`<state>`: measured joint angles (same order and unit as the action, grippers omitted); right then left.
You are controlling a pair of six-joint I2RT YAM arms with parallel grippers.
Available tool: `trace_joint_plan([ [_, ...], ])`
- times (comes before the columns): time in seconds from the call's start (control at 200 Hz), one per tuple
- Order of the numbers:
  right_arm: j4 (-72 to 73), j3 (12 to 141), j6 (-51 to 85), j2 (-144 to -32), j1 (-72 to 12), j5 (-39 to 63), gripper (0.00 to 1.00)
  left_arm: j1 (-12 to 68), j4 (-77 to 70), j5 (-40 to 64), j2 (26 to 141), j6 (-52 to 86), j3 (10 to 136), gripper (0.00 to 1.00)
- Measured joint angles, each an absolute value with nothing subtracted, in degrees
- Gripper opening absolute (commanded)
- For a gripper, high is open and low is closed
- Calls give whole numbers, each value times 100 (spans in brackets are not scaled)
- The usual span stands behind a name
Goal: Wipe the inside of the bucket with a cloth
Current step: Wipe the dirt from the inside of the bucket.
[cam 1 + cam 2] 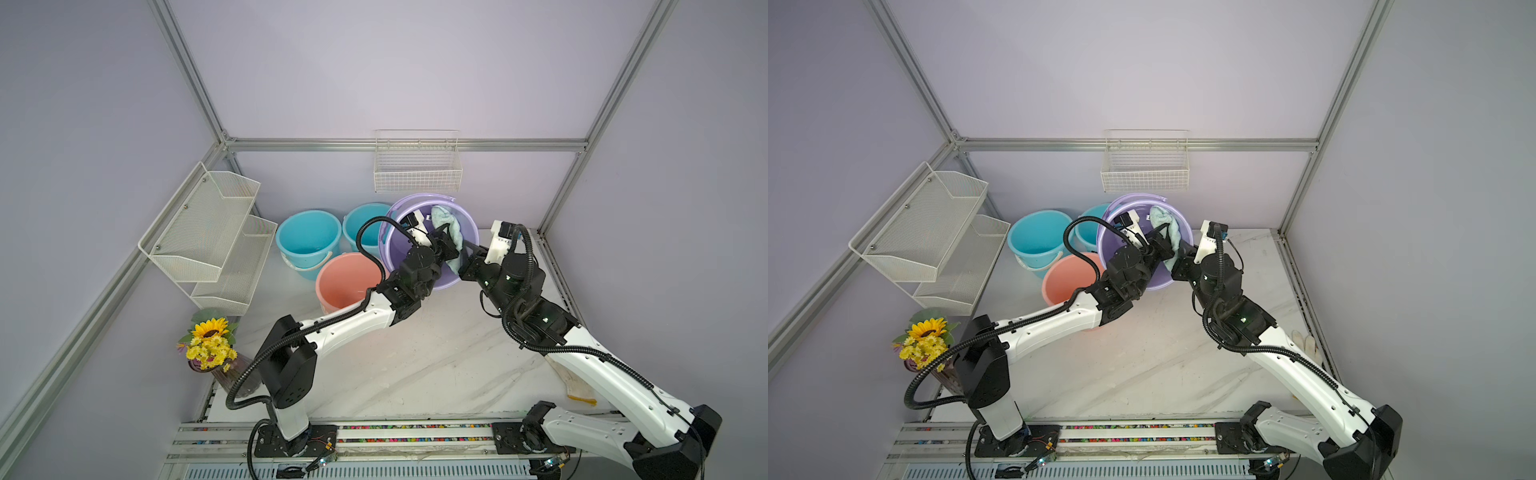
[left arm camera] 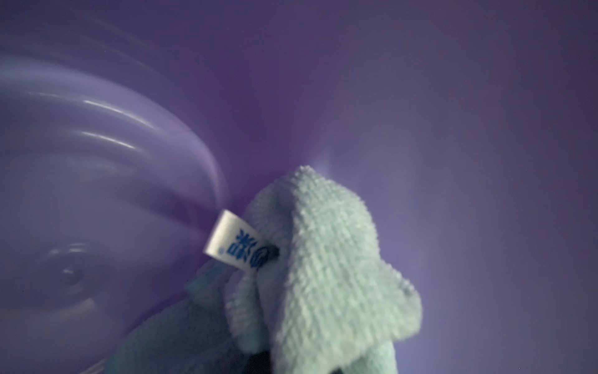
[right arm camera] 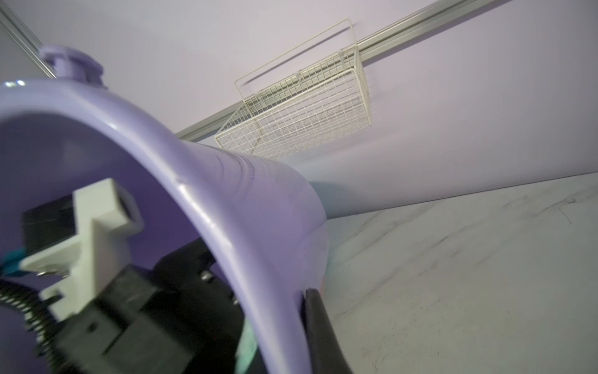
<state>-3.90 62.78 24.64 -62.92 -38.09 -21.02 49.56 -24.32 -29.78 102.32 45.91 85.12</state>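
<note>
Wiping step: your left claw [image 1: 448,240], clamped on the cloth [image 1: 444,218], holds it against the bucket [image 1: 467,226] wall ahead; your right claw [image 1: 469,251] pinches the rim. Next, sweep toward the base.

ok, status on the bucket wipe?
Left gripper shut on cloth, inside tilted purple bucket. Right gripper clamped on its rim. Left arm crosses over pink bucket; nothing blocking the wipe.

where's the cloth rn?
In both top views the cloth is inside the tilted purple bucket, back of the table, right of the blue buckets and below the wire basket; the left gripper pinches it against the inner wall.
</note>
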Motion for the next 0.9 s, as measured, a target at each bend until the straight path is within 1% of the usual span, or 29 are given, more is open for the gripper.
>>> trace_joint_plan([
  [0.25, -351, 6272, 2309, -6357, -3924, -2370, 0, 4877, -1879, -3288, 10350, 4836, 8639, 0],
  [0.385, -327, 6272, 2272, -6412, -3979, -2449, 0, 4799, -1636, -3210, 10350, 5127, 8637, 0],
  [0.47, -307, 6272, 2281, -6482, -4005, -2532, 0, 4735, -1693, -2965, 10350, 5247, 8591, 0],
  [0.72, -486, 6344, 2296, -6624, -4088, -2799, 0, 4633, -2810, -1874, 10302, 5411, 8119, 0],
  [0.9, -805, 6626, 2327, -6678, -4150, -3030, 0, 4641, -3221, -1293, 10127, 5376, 7961, 0],
])
